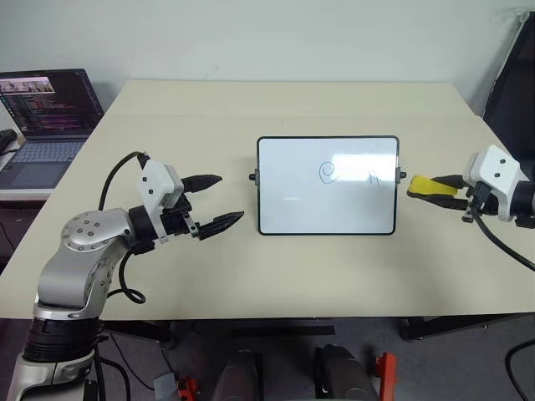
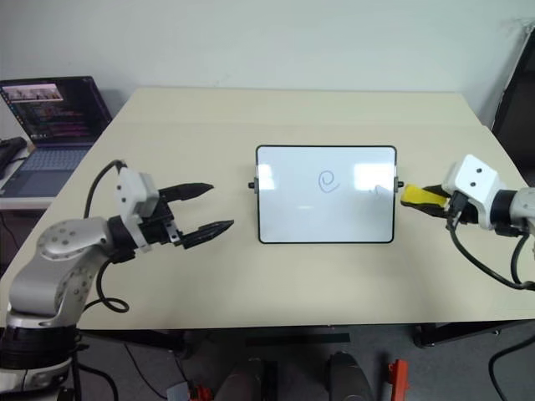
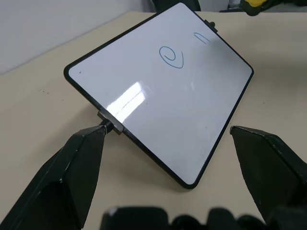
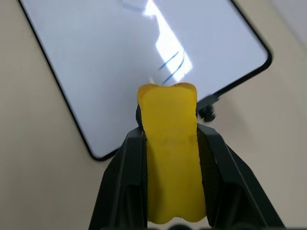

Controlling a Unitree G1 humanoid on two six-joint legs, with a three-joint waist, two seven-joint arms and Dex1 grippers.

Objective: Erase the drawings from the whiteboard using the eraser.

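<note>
Broadly, largest thing first, smallest last:

Table (image 1: pixel 276 276): a pale beige top, spread across the head views; it carries the board, and both arms reach in over it from the near side.

Laptop (image 1: pixel 42 117): open on a separate surface at the far left, well apart from the board; screen lit.

Whiteboard (image 1: pixel 301 205): tilted up on the table, roughly central, long edges running left to right; thin black frame, rounded corners, a small black knob on each short side; glare patches on the white.

Left gripper (image 1: pixel 216 202): just left of the board and apart from it; the two black fingers (image 3: pixel 72 177) stand spread wide with nothing between them; in the left wrist view the board's knobbed near edge lies between them, a little beyond the tips.

Right gripper (image 1: pixel 443 188): off the board's right short side, near the knob; fingers clamped tight against the eraser's two sides, pointing toward the board.

Eraser (image 4: pixel 171 148): yellow block, held in the right gripper; its front end juts past the fingertips, just outside the board's right edge in the head views.

Drawings (image 3: pixel 171 56): a blue swirl in the board's upper middle; an arch-like mark to its right, near the right edge, partly washed by glare.
</note>
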